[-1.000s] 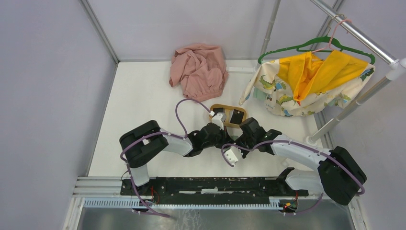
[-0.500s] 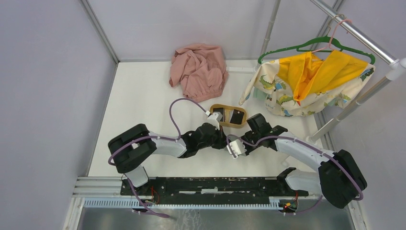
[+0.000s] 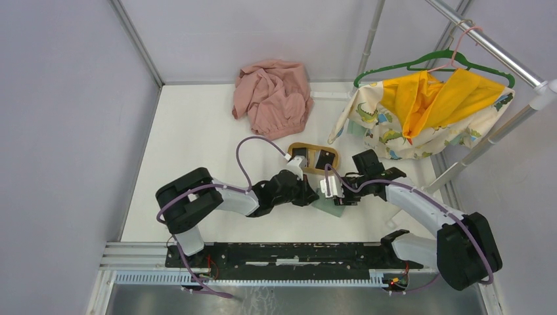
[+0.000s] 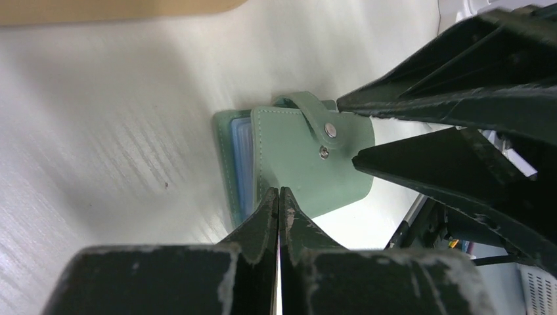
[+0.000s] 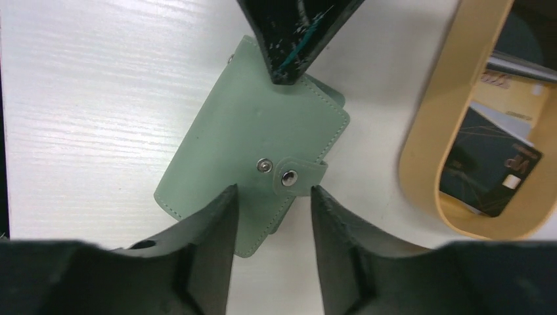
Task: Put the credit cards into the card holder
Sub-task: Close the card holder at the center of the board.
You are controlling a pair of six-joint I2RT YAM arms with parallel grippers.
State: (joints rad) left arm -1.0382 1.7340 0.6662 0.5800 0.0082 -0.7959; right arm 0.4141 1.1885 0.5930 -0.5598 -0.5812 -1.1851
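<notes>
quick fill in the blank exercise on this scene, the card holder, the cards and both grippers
1. The card holder is ____ in colour.
2. The black card lies inside the oval wooden ____.
3. The left gripper, its tips at the card holder's edge, is ____.
4. The right gripper, above the card holder, is ____.

Missing words: green; tray; shut; open.
</notes>
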